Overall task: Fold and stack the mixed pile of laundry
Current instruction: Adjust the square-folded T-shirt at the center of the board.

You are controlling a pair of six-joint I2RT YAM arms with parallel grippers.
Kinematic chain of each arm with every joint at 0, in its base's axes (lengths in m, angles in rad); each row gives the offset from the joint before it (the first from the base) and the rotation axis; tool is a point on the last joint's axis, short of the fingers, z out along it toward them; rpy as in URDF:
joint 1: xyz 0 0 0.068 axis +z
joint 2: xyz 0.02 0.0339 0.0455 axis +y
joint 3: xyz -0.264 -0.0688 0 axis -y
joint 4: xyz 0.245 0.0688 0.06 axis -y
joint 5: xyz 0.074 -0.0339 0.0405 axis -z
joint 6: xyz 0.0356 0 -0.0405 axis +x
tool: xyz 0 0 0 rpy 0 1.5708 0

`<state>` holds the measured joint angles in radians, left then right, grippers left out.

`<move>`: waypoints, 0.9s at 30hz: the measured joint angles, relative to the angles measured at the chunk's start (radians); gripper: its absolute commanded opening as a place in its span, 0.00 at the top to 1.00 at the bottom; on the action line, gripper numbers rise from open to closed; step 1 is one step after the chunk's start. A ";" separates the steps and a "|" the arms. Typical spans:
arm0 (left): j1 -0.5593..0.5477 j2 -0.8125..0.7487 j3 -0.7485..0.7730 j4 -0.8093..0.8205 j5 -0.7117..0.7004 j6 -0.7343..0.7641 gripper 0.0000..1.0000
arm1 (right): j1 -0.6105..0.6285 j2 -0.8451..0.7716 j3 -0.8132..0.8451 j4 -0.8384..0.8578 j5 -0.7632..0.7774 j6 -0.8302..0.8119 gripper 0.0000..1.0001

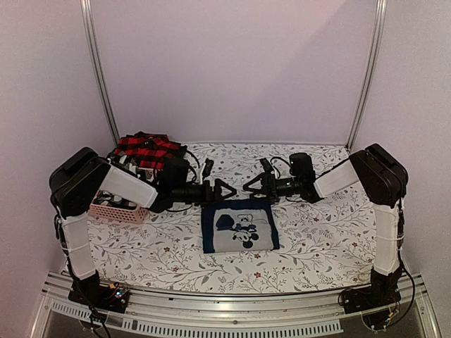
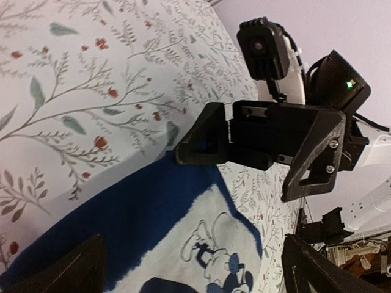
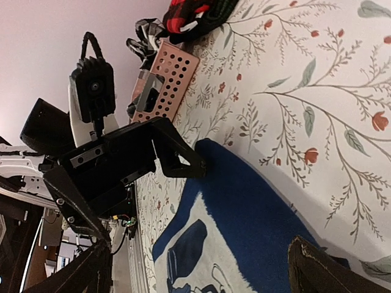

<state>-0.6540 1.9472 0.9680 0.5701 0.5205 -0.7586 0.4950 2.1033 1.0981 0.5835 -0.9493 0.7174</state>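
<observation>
A folded navy garment [image 1: 239,227] with a white cartoon print lies flat at the table's middle, also seen in the left wrist view [image 2: 122,213] and the right wrist view [image 3: 256,207]. The rest of the laundry pile, topped by a red-and-black plaid piece [image 1: 148,149] [image 3: 189,12], sits heaped in the basket at the back left. My left gripper [image 1: 230,190] [image 2: 195,274] and right gripper [image 1: 249,186] [image 3: 214,274] face each other tip to tip just above the folded garment's far edge. Both stand open with nothing between their fingers.
A pink slotted basket [image 1: 118,210] [image 3: 165,79] stands at the left, partly hidden behind my left arm. A floral cloth [image 1: 317,239] covers the table. Walls and metal frame posts [image 1: 99,70] close off the back.
</observation>
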 measured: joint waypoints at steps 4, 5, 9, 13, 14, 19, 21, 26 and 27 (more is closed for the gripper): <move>0.060 0.076 -0.066 0.045 0.014 -0.023 0.00 | -0.007 0.093 0.035 0.007 -0.018 0.000 0.02; 0.073 0.076 -0.072 0.058 0.016 -0.029 0.00 | -0.011 0.101 0.047 0.008 -0.018 0.001 0.02; 0.112 0.074 -0.089 0.069 0.007 -0.030 0.00 | -0.023 0.136 0.096 0.005 -0.033 0.000 0.03; 0.117 0.031 -0.099 0.011 -0.026 0.016 0.00 | -0.031 0.156 0.152 -0.045 -0.035 -0.025 0.03; 0.117 0.007 -0.100 -0.025 -0.039 0.037 0.00 | -0.033 0.154 0.152 -0.055 -0.037 -0.033 0.03; 0.095 -0.182 -0.104 -0.186 -0.135 0.178 0.00 | -0.040 0.037 0.066 -0.178 -0.011 -0.106 0.03; 0.074 -0.263 -0.124 -0.210 -0.184 0.215 0.00 | -0.035 -0.065 0.023 -0.270 0.031 -0.165 0.04; 0.071 -0.363 -0.227 -0.230 -0.194 0.193 0.11 | 0.039 -0.316 0.005 -0.467 0.211 -0.351 0.05; 0.066 -0.352 -0.227 -0.253 -0.204 0.191 0.17 | 0.067 -0.357 -0.002 -0.488 0.244 -0.381 0.06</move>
<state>-0.5880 1.5955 0.7410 0.3168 0.3161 -0.5674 0.5617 1.7462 1.0962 0.0959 -0.7052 0.3359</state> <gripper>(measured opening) 0.939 0.953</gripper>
